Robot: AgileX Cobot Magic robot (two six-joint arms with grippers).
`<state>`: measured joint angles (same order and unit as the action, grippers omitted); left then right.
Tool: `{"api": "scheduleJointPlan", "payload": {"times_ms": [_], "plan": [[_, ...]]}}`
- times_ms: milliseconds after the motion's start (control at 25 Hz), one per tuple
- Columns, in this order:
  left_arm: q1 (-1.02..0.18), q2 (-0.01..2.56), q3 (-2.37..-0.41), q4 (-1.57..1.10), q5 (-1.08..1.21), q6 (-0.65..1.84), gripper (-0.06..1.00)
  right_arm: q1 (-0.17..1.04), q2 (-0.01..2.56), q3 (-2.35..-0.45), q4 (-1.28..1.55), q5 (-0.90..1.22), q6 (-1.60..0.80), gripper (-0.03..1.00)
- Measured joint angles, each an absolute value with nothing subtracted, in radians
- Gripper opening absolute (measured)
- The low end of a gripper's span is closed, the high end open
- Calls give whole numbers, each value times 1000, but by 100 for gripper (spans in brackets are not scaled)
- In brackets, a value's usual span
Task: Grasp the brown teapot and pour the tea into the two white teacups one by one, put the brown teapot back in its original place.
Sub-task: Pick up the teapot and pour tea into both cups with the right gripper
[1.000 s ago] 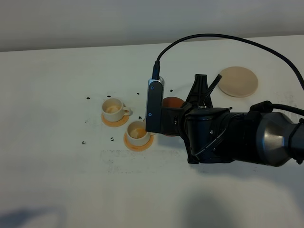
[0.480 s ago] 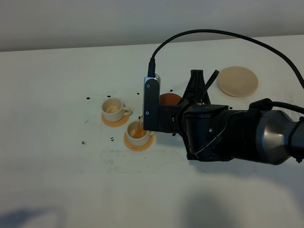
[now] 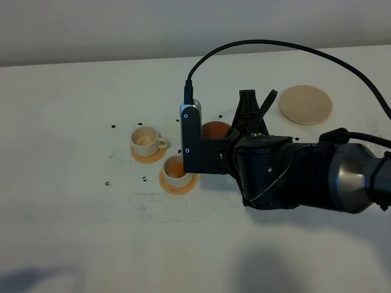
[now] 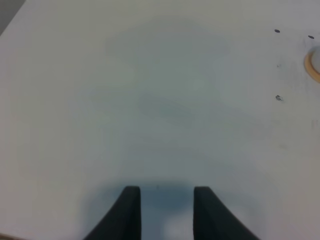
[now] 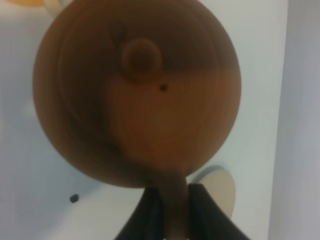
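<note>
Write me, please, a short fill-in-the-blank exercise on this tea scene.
1. The right gripper is shut on the brown teapot by its ____.
2. Both white teacups stand on ____ coasters.
3. The left gripper hangs ____ over the white table.
Missing words: handle; orange; open.

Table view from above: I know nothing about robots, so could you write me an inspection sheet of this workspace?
Surface: white table.
Job's things: brown teapot held beside the near cup, which holds brownish liquid; far cup looks unfilled; each sits on an orange coaster; beige disc bare.
Clutter: dark specks around the cups.
Grippers: right gripper shut on the teapot's handle; left gripper open, holding nothing.
Cables: black cable arcs from the arm to the right edge.
Surroundings: plain pale wall.
</note>
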<state>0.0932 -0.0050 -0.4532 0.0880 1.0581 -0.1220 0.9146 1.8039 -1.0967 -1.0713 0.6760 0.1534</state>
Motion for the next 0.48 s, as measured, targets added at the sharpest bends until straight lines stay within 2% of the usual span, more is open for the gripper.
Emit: {"api": "scheduleJointPlan", "payload": {"times_ms": [480], "plan": [[93, -5, -453, 88, 1058, -121, 25, 915, 1804, -1097, -1098, 676, 113, 9]]}}
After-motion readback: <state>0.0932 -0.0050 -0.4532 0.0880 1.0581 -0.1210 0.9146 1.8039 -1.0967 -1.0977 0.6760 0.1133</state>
